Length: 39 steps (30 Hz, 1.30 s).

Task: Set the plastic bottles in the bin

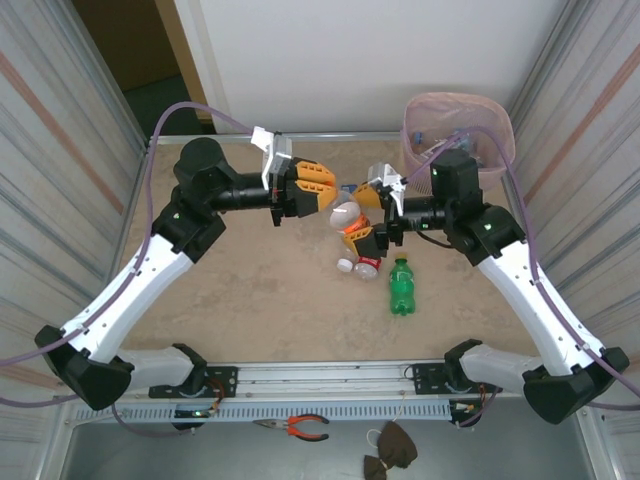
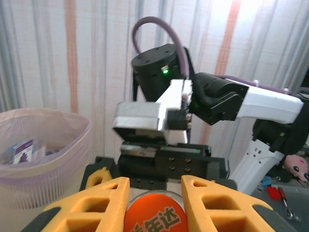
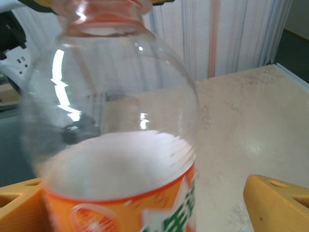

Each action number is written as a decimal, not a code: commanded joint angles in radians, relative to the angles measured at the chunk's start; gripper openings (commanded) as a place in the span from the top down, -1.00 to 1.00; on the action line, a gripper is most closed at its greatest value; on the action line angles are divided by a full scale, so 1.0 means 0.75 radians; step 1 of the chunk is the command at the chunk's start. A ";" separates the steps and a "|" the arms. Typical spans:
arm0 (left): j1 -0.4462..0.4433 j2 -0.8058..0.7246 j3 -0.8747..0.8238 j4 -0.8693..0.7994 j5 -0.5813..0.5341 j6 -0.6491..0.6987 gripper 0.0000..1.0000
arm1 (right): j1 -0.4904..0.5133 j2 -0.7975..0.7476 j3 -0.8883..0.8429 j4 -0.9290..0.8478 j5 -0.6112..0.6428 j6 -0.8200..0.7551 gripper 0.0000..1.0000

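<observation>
**One bottle between two grippers: left clamped on the cap, right spread wide**

The left gripper (image 1: 330, 190) is clenched on the orange cap (image 2: 154, 217) of a clear bottle (image 1: 346, 212) with an orange label. In the left wrist view the cap sits squeezed between the two yellow fingers (image 2: 96, 205) of this gripper (image 2: 154, 193). Straight ahead of them stands the right arm (image 2: 164, 87), facing back.

The right gripper (image 1: 366, 216) meets the same bottle from the other side with its jaws released. In the right wrist view the bottle (image 3: 111, 121) stands between the spread fingers (image 3: 277, 200) of that gripper (image 3: 149, 203). The finger on the right of that view is clearly apart from the bottle wall. The other finger sits at the bottle's label edge, and whether it touches cannot be told.

The bottle hangs above the table (image 1: 250, 290), bridging the two tools.

Just on the base side of the right gripper a second small bottle (image 1: 366, 264) lies on the table. A green bottle (image 1: 401, 286) lies a little further toward the bases.

The bin (image 1: 420, 110) stands behind the right gripper's wrist, at the far corner. From the left gripper it (image 2: 43, 145) is ahead and off to the left of the fingers, with some items already inside
</observation>
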 commanded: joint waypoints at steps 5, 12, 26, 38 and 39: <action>-0.011 -0.009 0.055 -0.066 0.034 0.085 0.82 | 0.021 0.000 0.002 -0.038 0.000 -0.095 -0.68; -0.011 -0.004 0.054 -0.067 0.013 0.091 0.78 | 0.021 0.000 0.026 -0.062 -0.019 -0.089 -0.43; -0.001 -0.097 -0.062 -0.023 -0.221 0.098 -0.11 | 0.002 0.039 0.091 -0.092 -0.031 -0.042 -0.13; 0.028 -0.256 -0.231 -0.011 -0.485 0.116 -0.57 | -0.198 0.073 0.175 -0.027 0.088 0.180 -0.09; 0.028 -0.261 -0.238 -0.011 -0.491 0.113 -0.57 | -0.227 0.084 0.197 -0.024 0.102 0.205 -0.09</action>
